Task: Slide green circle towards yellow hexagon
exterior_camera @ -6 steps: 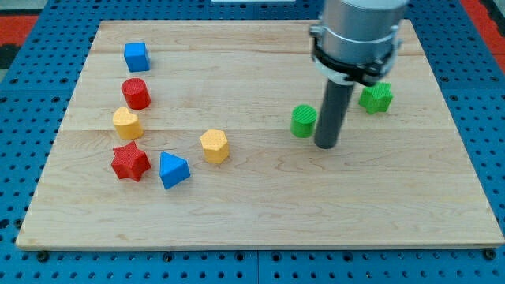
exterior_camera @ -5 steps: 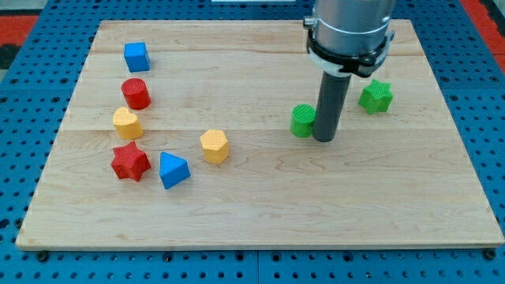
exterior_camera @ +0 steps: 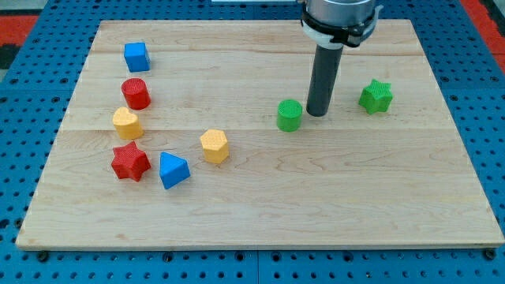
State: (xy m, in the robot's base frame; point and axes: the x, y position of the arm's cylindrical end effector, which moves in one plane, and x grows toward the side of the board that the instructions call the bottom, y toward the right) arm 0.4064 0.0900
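The green circle point(exterior_camera: 289, 115) is a short green cylinder standing on the wooden board, right of centre. The yellow hexagon point(exterior_camera: 214, 146) lies to its lower left, about a hand's width away. My tip point(exterior_camera: 317, 113) is the lower end of a dark rod, just to the right of the green circle and a little above it in the view, with a small gap between them.
A green star point(exterior_camera: 376, 96) lies right of my tip. At the view's left lie a blue cube point(exterior_camera: 136, 56), a red cylinder point(exterior_camera: 136, 93), a yellow heart point(exterior_camera: 126, 123), a red star point(exterior_camera: 129, 162) and a blue triangle point(exterior_camera: 173, 170).
My tip has moved left and towards the view's top. The green circle has slid a short way left, closer to the yellow hexagon.
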